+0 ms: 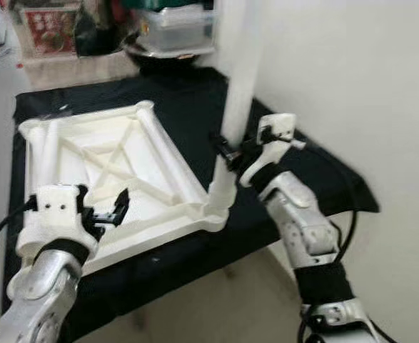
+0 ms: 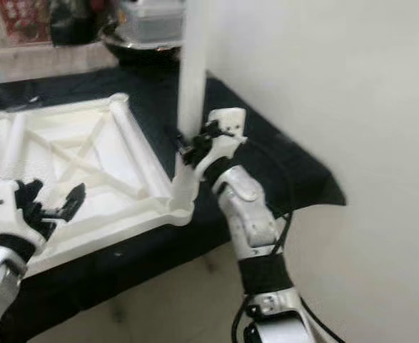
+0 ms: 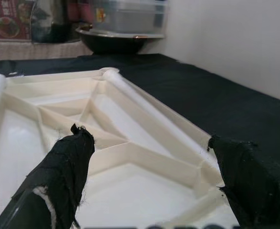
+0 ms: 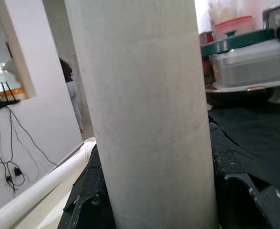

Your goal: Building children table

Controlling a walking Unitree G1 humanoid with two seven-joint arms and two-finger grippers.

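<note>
Left eye view looks down on a white plastic children's tabletop [image 1: 116,171] lying upside down on a black cloth [image 1: 195,100] that covers a low surface, its ribbed underside with diagonal cross braces facing up. A white table leg [image 1: 239,78] stands upright in the socket at the tabletop's corner nearest the robot's right side, rising out of the top of the picture. The right gripper [image 1: 232,153] is closed on this table leg low down, just above the socket — the right wrist view has the pale cylinder [image 4: 149,114] pressed between the two black fingers [image 4: 235,167], one on each side. Another loose white leg [image 1: 46,153] lies flat in the tabletop along its left edge.

The left gripper [image 1: 108,211] hovers over the near left part of the tabletop, its jaws spread apart and holding nothing; in the left wrist view the two black fingers [image 3: 66,167] frame the ribbed underside [image 3: 130,157] with a wide gap between them. Whether the fingertips touch the plastic cannot be told.

Behind the cloth, at the far edge, sits a dark bowl [image 1: 159,58] with a clear lidded plastic container [image 1: 175,25] above it, and a red printed box [image 1: 48,30] to the left. A plain white wall [image 1: 352,78] runs along the robot's right side. In the right wrist view a person [image 4: 72,98] stands in the background (small and partly hidden by a wall corner), with black cables [image 4: 11,157] hanging down a white wall.
</note>
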